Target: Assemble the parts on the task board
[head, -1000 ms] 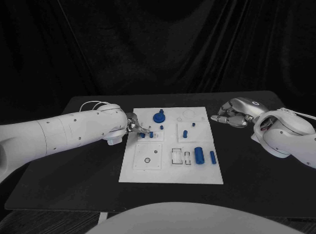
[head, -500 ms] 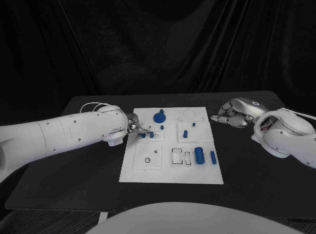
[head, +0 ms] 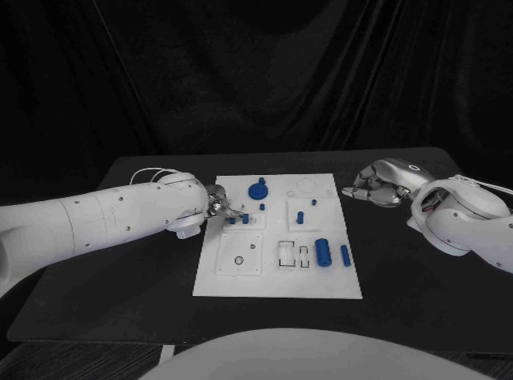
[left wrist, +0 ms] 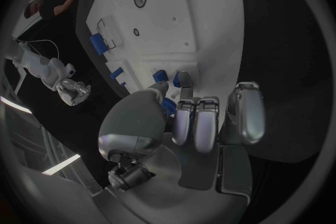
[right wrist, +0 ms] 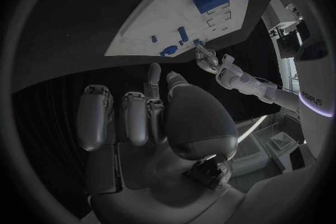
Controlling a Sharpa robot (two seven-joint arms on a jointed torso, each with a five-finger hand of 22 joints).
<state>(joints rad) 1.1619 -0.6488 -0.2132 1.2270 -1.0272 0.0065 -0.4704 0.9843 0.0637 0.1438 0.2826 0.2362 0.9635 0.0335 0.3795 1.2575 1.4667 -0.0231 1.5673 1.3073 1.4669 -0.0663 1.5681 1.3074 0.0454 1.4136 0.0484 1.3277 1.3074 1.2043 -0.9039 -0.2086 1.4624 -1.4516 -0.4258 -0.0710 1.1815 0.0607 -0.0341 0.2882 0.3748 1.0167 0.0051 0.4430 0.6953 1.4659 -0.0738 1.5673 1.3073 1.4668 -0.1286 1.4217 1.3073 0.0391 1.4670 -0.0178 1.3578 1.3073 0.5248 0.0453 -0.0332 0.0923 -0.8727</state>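
The white task board (head: 279, 279) lies mid-table. My left hand (head: 217, 203) hovers at its left edge, thumb and fingertips (left wrist: 184, 91) right at two small upright blue pegs (head: 237, 218). The left wrist view shows the pegs (left wrist: 171, 77) at those tips, but I cannot tell whether one is pinched. My right hand (head: 375, 190) hovers above the table to the right of the board, fingers curled in and holding nothing. A blue gear-like part (head: 258, 190) stands at the board's far end.
A thick blue cylinder (head: 323, 251) and a slimmer one (head: 346, 254) lie on the board's right side. Small blue pegs (head: 303, 214) stand near its middle. Round holes (head: 241, 259) and rectangular slots (head: 286, 253) mark the near half. The black table (head: 119, 293) surrounds the board.
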